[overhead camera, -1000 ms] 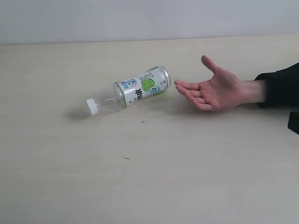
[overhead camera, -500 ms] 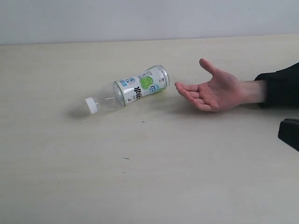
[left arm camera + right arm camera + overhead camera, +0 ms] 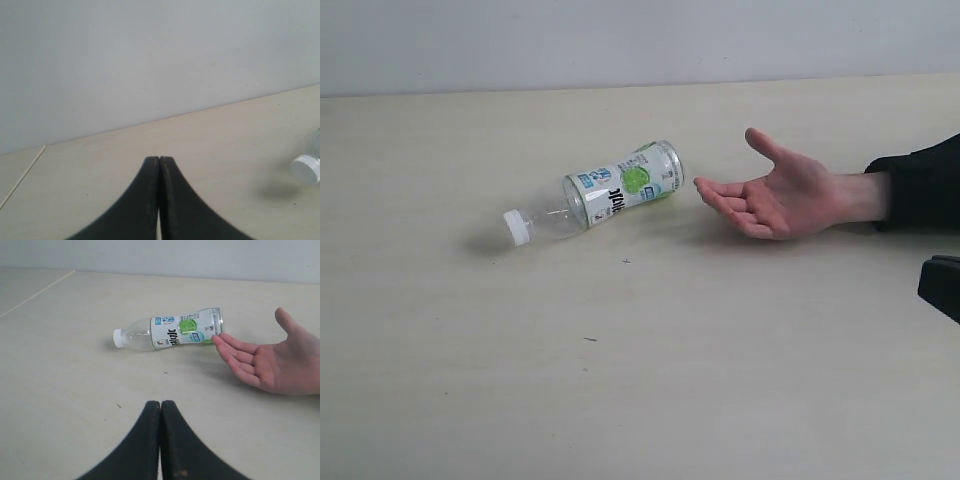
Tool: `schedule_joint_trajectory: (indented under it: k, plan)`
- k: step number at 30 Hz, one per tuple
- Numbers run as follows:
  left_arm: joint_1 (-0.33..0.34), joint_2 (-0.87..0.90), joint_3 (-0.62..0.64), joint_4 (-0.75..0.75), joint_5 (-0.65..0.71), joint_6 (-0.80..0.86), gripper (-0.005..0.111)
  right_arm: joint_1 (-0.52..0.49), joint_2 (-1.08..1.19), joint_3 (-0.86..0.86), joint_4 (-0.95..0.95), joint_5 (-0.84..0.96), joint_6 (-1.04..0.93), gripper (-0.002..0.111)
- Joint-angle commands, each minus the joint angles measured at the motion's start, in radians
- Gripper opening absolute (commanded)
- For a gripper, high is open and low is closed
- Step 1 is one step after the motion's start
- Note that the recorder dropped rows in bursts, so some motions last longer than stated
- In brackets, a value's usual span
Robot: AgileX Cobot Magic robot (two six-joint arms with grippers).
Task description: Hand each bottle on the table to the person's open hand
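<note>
A clear lime-label bottle [image 3: 605, 192] with a white cap lies on its side on the beige table [image 3: 620, 380], base toward the person's open hand [image 3: 775, 195]; the right wrist view shows the same bottle [image 3: 170, 332] and hand [image 3: 265, 362], fingertips almost at its base. Only its white cap [image 3: 306, 168] and a bit of its clear body show in the left wrist view. My right gripper [image 3: 160, 405] is shut and empty, well short of the bottle; a dark piece of that arm [image 3: 940, 285] enters at the exterior view's right edge. My left gripper [image 3: 159, 160] is shut and empty. No other bottles are in view.
The person's dark sleeve [image 3: 920, 185] lies along the right side of the table. A pale wall [image 3: 620, 40] runs behind the table's far edge. Small dark specks [image 3: 590, 339] dot the tabletop.
The bottle rolled slightly, its label turning, then settled. A dark part of my right arm moved slightly further into the exterior view at the right edge. The hand's thumb dipped a little.
</note>
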Motion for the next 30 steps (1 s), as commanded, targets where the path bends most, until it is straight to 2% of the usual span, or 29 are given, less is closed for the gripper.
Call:
schedule_joint_trajectory:
  k: [1,27,30]
  plan:
    - [-0.008,-0.005,0.003,0.0,-0.006,0.0,0.0,-0.003,-0.004,0.004,-0.001,-0.012,-0.002,0.0]
    - [-0.008,-0.005,0.003,0.0,-0.006,0.0,0.0,-0.003,-0.004,0.004,-0.001,-0.012,-0.002,0.0]
    - [-0.007,-0.005,0.003,0.04,-0.006,0.041,0.0,-0.003,-0.004,0.004,-0.001,-0.012,-0.002,0.0]
